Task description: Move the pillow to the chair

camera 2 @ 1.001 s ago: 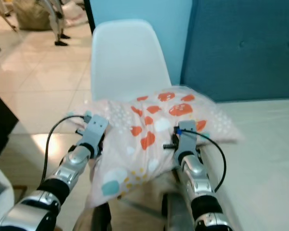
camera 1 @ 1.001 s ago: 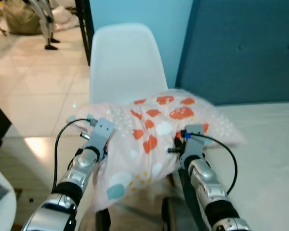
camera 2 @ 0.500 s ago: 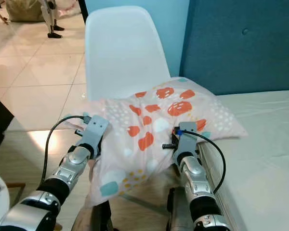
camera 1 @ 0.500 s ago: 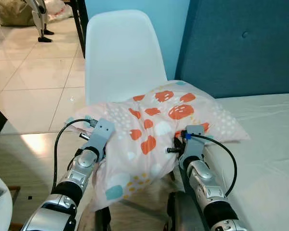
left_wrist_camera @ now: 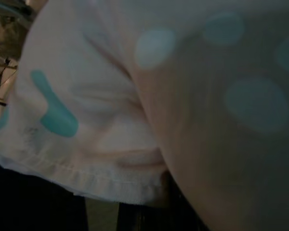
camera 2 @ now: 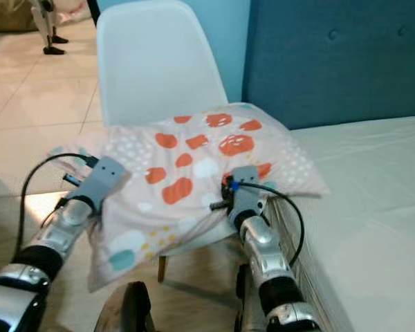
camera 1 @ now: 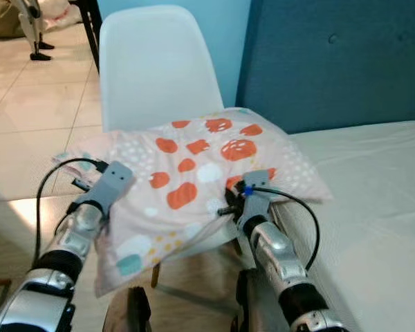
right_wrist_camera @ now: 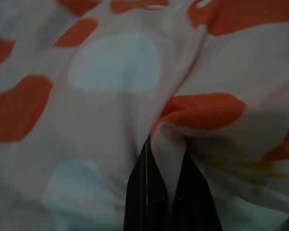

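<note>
Now the pillow [camera 1: 194,176] is lowered onto the chair [camera 1: 152,76] seat; right gripper [right_wrist_camera: 164,159] pinched on fabric, left gripper [camera 1: 100,200] grip unclear.

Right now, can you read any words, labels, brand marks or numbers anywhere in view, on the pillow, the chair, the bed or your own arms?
None: no legible text in any view.
Pillow: printed orange, white and teal blobs and dots, no lettering.
White chair: plain, no mark.
Blue headboard and bed: plain, no label.
Left gripper and right gripper: grey housings carry no readable marking.
</note>
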Controlling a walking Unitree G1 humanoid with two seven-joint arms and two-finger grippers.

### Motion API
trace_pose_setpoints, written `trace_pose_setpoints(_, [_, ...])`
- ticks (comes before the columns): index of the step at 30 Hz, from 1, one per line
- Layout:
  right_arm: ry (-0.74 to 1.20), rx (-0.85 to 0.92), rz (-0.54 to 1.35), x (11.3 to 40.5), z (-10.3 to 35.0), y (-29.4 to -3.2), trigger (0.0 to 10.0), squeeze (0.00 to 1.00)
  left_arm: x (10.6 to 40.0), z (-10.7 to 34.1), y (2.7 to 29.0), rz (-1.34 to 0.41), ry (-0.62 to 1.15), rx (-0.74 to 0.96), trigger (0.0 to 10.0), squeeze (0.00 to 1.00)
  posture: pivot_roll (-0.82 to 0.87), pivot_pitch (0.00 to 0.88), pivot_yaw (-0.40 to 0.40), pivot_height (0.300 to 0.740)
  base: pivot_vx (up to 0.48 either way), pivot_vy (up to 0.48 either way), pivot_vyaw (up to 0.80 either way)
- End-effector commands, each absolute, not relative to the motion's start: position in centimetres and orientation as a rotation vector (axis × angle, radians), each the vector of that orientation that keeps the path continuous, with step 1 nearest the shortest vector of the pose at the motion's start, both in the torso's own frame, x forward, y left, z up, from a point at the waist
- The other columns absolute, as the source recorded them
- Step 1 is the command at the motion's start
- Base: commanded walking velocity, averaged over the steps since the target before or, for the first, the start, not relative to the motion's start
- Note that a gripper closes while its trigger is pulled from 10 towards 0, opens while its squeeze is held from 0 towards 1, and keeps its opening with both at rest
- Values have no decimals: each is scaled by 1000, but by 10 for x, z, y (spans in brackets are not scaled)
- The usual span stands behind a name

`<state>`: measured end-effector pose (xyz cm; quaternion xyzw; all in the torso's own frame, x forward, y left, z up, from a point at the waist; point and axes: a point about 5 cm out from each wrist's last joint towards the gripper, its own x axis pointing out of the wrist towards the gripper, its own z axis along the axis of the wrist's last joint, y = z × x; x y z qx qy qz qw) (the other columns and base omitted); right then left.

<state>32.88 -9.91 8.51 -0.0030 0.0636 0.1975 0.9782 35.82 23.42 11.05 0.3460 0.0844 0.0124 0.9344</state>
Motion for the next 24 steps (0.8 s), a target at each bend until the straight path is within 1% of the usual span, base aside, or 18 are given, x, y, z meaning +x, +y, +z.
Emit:
trace_pose_setpoints(1, [139,-19,453,325,84,-90,10000,0,354,106,235,-7,185,738,10000,0,-11,160,-26,571,0,0,0])
trace_pose_setpoints(7, [216,-21,514,316,67,-81,10000,0,344,89,239,1,240,766,10000,0,-9,164,-28,571,0,0,0])
trace_pose_setpoints(12, [219,-46,516,315,65,-82,10000,0,343,86,238,12,250,785,10000,0,-11,165,-28,571,0,0,0])
trace_pose_setpoints(13, [212,-25,514,315,66,-83,10000,267,343,87,239,21,249,783,10000,0,-15,164,-25,571,0,0,0])
trace_pose_setpoints(14, [208,-9,507,315,67,-84,10000,741,344,88,239,29,246,787,10000,86,-15,164,-25,571,0,0,0])
trace_pose_setpoints(15, [203,18,506,315,68,-85,10000,1000,345,89,239,29,245,791,10000,733,-15,164,-25,571,0,0,0])
trace_pose_setpoints(16, [199,36,506,316,69,-86,10000,1000,345,90,239,29,244,794,10000,733,-15,164,-25,571,0,0,0])
trace_pose_setpoints(17, [197,45,500,316,70,-87,10000,1000,346,91,239,32,240,802,10000,1000,-15,162,-23,571,0,0,0])
trace_pose_setpoints(23, [198,64,481,316,69,-93,10000,1000,349,96,240,34,231,811,10000,1000,-15,157,-25,571,0,0,0])
trace_pose_setpoints(24, [204,62,458,314,68,-98,10000,1000,349,97,241,35,230,791,10000,1000,-17,149,-28,571,0,0,0])
